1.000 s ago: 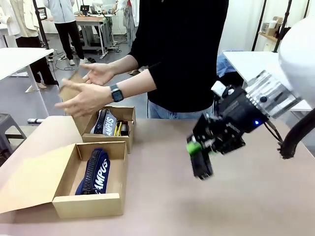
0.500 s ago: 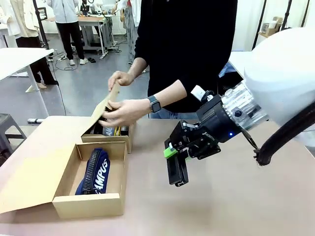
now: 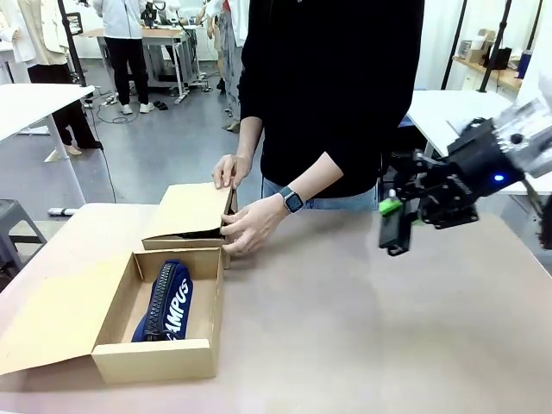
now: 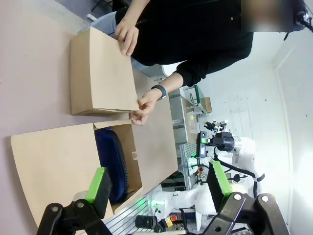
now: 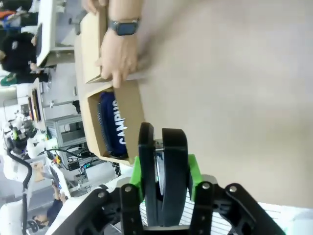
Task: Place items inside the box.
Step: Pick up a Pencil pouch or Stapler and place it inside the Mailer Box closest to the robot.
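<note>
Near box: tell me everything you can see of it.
The near box is plain brown cardboard, shallow and oblong, standing flat on the table. Its lid lies open, folded out to the robot's left. Inside, a navy pouch lettered CAMPUS lies lengthwise, zip showing, with bare floor beside it. Its far wall meets or nearly meets the far box, whose lid a person's hand holds down; whether that hand touches the near box is unclear.

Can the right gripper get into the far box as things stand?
Probably not: the person's hand presses the lid of the far box down, closing it. The right gripper, shut on a stapler, hangs clear of it.
</note>
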You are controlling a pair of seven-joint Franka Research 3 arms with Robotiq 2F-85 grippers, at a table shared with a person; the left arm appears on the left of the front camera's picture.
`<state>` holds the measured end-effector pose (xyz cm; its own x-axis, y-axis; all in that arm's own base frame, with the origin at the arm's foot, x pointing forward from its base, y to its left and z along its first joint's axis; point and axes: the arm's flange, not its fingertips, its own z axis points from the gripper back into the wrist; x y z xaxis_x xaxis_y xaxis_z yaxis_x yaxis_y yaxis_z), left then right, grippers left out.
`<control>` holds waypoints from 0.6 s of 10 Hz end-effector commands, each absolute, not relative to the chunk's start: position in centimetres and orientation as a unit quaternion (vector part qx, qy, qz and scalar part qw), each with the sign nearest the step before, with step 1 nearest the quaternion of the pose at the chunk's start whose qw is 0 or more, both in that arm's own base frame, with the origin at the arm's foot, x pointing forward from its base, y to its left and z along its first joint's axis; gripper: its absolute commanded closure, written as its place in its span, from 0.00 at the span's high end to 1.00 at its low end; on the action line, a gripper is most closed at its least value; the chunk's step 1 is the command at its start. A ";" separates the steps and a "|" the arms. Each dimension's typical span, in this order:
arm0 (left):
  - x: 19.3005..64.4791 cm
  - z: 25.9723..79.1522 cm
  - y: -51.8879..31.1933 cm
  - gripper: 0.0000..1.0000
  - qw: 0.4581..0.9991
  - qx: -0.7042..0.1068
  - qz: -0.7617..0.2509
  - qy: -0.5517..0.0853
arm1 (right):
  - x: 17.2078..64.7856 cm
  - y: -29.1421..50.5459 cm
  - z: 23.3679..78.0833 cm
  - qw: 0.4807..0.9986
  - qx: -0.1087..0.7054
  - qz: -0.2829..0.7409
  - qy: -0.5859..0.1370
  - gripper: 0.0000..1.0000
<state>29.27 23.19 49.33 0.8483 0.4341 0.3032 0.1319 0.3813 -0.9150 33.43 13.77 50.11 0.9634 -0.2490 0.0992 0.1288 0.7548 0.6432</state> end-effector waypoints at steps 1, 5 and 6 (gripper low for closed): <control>29.2 49.4 23.2 1.00 0.786 -0.551 0.086 -0.266 | 26.6 11.0 45.0 0.935 0.331 -0.117 -0.058 0.41; 29.2 49.4 23.2 1.00 0.786 -0.551 0.086 -0.266 | 27.3 10.6 44.2 0.930 0.341 -0.131 -0.038 0.41; 29.2 49.4 23.2 1.00 0.786 -0.551 0.086 -0.266 | 27.5 10.7 44.1 0.929 0.340 -0.140 -0.031 0.41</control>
